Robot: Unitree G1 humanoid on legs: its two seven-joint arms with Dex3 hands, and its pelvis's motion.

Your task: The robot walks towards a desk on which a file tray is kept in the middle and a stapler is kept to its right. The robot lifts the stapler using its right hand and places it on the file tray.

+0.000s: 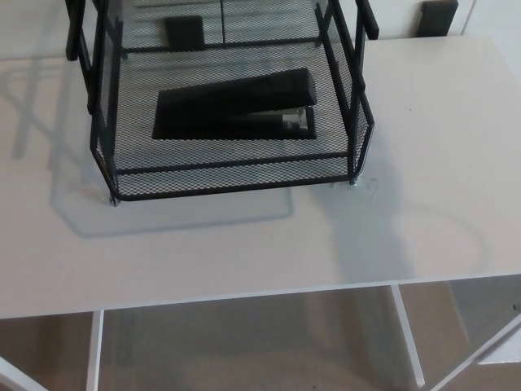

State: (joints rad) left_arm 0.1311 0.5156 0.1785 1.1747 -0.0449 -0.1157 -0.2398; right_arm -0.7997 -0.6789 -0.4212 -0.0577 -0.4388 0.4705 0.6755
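Now the stapler (pixel 236 110) lies flat in the file tray (pixel 228 176), the fingers out of view.

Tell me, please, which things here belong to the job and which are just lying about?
Job: black metal stapler, lying in the black wire-mesh file tray; white desk.
Lying about: dark rectangular block behind the tray; black block at the desk's back edge, right of the tray.

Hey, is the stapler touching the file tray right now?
Touching. The head view shows the stapler lying flat on the mesh floor of the file tray, resting its full length there.
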